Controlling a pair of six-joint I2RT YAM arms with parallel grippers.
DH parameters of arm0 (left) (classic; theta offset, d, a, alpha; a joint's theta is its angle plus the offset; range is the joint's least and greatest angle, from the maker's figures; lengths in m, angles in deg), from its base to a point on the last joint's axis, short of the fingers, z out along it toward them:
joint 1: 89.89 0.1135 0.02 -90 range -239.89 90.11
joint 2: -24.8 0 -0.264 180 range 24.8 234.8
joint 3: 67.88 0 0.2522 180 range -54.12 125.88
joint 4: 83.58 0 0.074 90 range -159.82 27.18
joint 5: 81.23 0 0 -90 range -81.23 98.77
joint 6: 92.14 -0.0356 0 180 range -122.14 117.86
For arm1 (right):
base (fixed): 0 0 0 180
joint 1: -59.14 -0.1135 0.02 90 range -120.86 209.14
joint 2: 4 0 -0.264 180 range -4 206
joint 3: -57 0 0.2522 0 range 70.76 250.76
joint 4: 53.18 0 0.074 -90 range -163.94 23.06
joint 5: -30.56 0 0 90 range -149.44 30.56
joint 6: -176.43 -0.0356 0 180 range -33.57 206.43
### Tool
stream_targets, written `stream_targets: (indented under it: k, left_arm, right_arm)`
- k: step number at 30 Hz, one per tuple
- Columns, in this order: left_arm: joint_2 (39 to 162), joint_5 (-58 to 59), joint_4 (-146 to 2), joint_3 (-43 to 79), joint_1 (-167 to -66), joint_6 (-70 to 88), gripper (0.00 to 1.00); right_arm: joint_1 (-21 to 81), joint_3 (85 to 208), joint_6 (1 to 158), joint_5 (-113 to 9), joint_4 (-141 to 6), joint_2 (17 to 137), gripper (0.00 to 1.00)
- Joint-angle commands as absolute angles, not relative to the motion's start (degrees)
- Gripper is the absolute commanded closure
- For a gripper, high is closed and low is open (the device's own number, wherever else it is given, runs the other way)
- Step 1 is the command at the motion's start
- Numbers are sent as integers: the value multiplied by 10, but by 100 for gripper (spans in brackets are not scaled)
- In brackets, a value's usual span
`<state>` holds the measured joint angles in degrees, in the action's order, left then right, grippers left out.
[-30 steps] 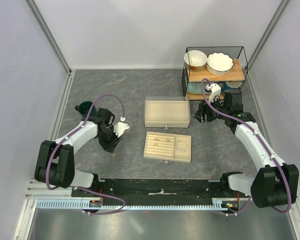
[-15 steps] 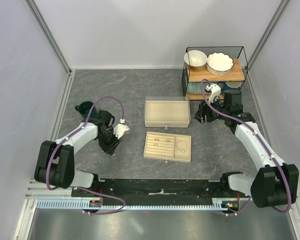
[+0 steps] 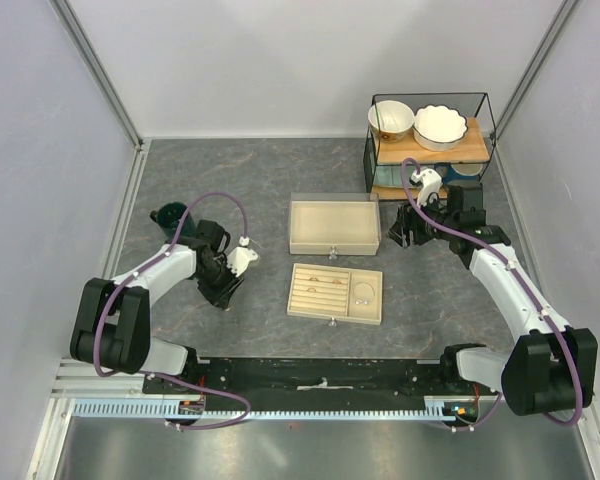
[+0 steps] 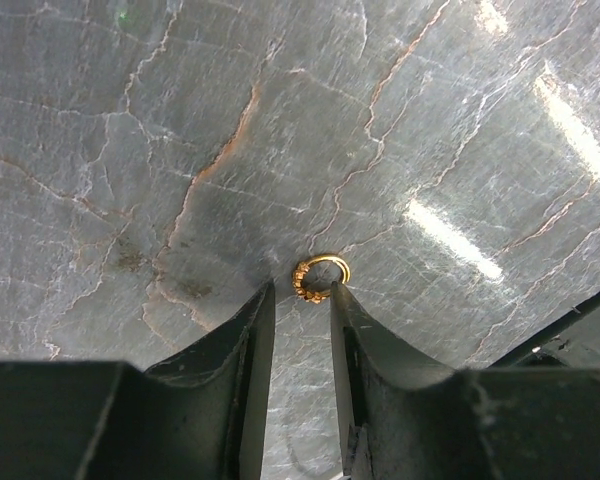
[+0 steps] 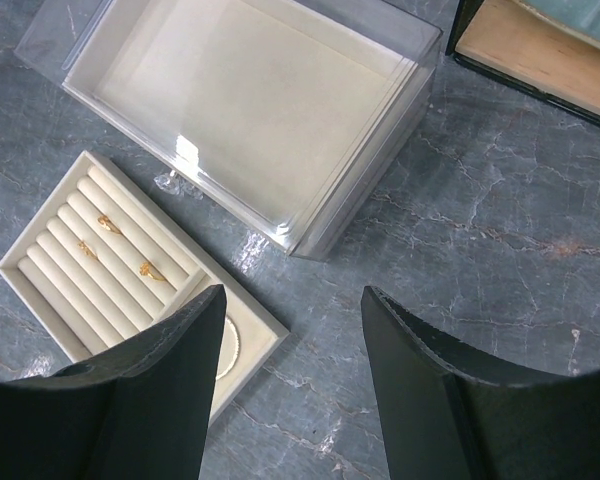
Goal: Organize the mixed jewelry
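A small gold ring with a beaded side lies on the grey marble-patterned table. My left gripper points down at it, open by a narrow gap. The ring sits just past the fingertips, against the right one, and nothing is between the pads. From above, the left gripper is left of the beige slotted tray. Gold rings sit in the tray's slots, and a thin silvery hoop lies in its side compartment, partly behind my finger. My right gripper hangs open and empty above the table right of the tray.
A beige box with a clear lid stands behind the tray. A black wire rack with two bowls is at the back right, close behind the right gripper. A dark green cup stands by the left arm.
My left gripper has shifted slightly and its gap has narrowed a little. The right arm has not moved.
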<state>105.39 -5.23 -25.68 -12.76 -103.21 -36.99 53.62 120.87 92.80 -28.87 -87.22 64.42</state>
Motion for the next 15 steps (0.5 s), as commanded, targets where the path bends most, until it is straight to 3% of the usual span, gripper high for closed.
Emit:
stream_targets:
  k: [1, 15]
  left_arm:
    - [1059, -63, -277, -120, -1035, -348, 64]
    - [1071, -62, -281, -108, -1035, -343, 66]
  right_arm:
    - [534, 1207, 937, -287, -857, 639, 36]
    - [535, 1205, 939, -288, -858, 637, 35]
